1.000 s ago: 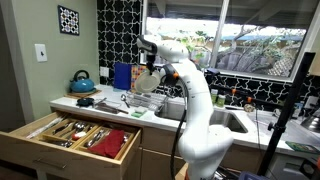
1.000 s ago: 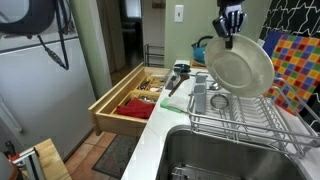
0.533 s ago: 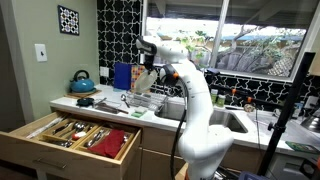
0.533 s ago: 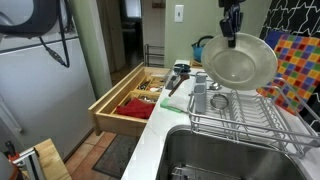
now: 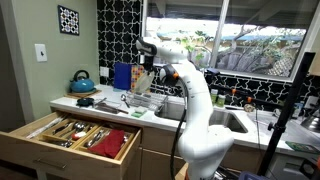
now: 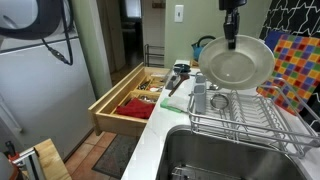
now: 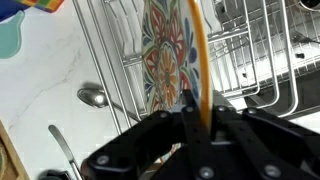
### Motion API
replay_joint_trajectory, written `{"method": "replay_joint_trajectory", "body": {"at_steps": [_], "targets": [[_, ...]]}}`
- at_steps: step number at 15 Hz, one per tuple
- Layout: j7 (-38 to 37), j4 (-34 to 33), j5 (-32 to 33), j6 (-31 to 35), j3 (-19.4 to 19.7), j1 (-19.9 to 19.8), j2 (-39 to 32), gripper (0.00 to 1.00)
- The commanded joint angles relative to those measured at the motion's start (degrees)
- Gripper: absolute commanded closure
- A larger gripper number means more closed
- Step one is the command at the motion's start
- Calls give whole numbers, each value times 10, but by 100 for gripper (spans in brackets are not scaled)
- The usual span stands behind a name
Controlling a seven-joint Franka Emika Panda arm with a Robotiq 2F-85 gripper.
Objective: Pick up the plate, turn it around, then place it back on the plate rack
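Wooden drawer (image 6: 128, 100) stands open at the left, with a teal kettle (image 6: 203, 46) farther along the counter. Right of it the gripper (image 6: 232, 40) points down, clamped on the top rim of the plate (image 6: 238, 63), which hangs upright just above the rack (image 6: 250, 122). In the wrist view, a spoon (image 7: 93, 96) lies left of the plate's orange edge.

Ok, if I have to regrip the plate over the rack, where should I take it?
The top rim, from straight above, as the gripper does now: the plate hangs on edge, so its thin rim fits between the fingers, one on each face.
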State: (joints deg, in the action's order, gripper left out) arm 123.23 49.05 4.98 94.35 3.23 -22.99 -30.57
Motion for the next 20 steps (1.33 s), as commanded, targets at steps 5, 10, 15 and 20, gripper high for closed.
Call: {"method": "replay_joint_trajectory", "body": {"at_steps": [5, 10, 15, 20], "targets": [[17, 0, 4, 14, -2, -5, -4, 93], [24, -1, 8, 22, -3, -8, -8, 95], [48, -13, 11, 15, -4, -11, -21, 95], [59, -29, 11, 11, -4, -14, -38, 95]]}}
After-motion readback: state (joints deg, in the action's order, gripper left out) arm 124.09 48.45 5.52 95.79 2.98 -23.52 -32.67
